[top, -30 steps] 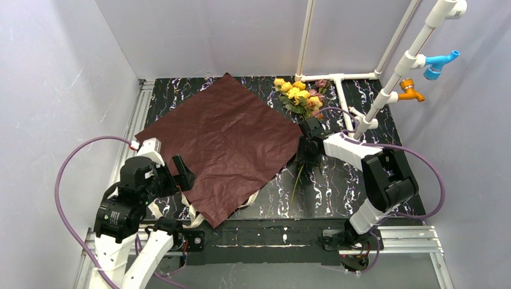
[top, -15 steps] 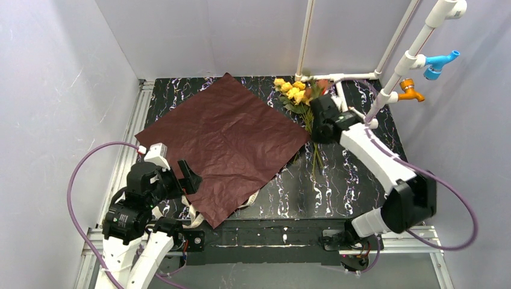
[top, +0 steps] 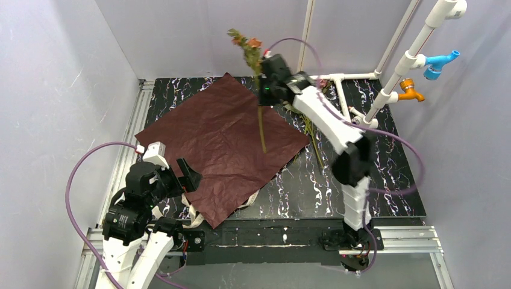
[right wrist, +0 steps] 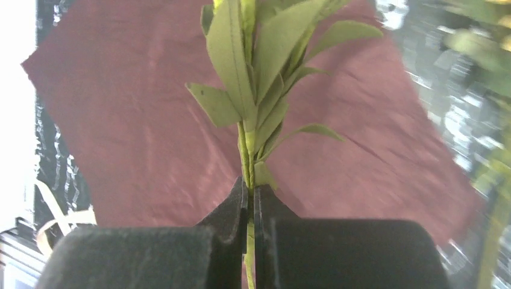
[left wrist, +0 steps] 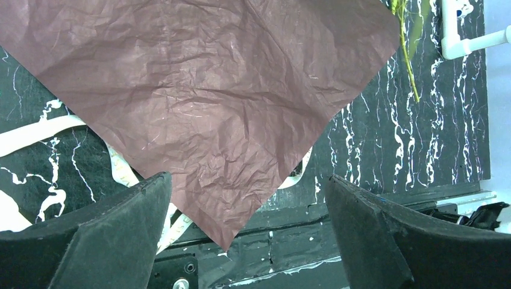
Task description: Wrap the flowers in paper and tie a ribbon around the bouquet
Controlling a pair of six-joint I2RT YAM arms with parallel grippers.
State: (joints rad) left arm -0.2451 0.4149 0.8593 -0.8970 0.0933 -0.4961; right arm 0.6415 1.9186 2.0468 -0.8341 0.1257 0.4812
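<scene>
the right tool is pinched on a leafy flower stem, held upright above the dark red paper. the left tool is held spread by the paper's near corner. other flowers are seen on the surface beyond.

**Black marbled table: paper, ribbon, flowers, pipework**

The black, white-veined table carries 1 dark red sheet of paper, lying flat and turned like a diamond over its left and middle, 1 corner just beside the near edge. A cream ribbon shows from under the sheet's near sides in 2 places. Green stems of flowers lie right of the paper, their heads apparently towards the far edge. White pipework sits at the far right corner.
</scene>
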